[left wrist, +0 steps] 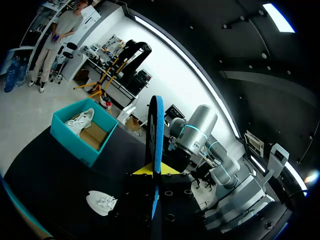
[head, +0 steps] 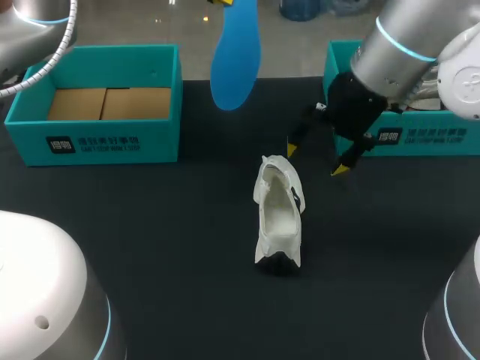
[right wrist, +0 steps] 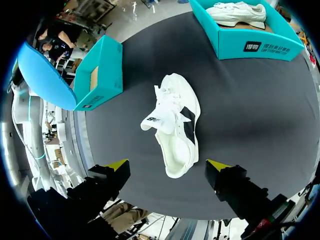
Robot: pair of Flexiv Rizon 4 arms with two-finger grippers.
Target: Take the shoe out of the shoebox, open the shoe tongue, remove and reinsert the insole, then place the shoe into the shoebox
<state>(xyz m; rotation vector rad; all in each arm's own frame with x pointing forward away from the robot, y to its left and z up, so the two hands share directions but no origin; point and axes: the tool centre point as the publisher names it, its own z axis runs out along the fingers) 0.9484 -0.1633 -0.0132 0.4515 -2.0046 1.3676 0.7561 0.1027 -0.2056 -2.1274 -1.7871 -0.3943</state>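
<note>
From the head view, a white low-top shoe [head: 279,214] is seen lying at the middle of the black bench [head: 150,247], its opening turned upward and its tongue pulled back. At the shoe's eleven o'clock an open teal shoebox with a brown cardboard floor [head: 105,60] is set, with a dark label in white print [head: 94,142] on its front wall. A second open teal shoebox [head: 435,141] at two o'clock carries a like label [head: 388,136]. At twelve o'clock a long blue insole [head: 235,60] is held aloft. The right end effector [head: 316,159] is poised just past the shoe at one o'clock, its fingers spread apart around nothing.

In the left wrist view, the insole [left wrist: 156,130] is seen edge-on, clamped between the yellow tips of the left end effector [left wrist: 156,171]. The shoe [left wrist: 101,202] is on the bench well below it, apart from the second shoebox [left wrist: 75,142].

In the right wrist view, the shoe [right wrist: 172,122] lies directly under and ahead of the end effector [right wrist: 167,165]. A small dark mark, not legible, is borne on its tongue. A second white shoe [right wrist: 235,12] is seen inside the second shoebox [right wrist: 260,47].
</note>
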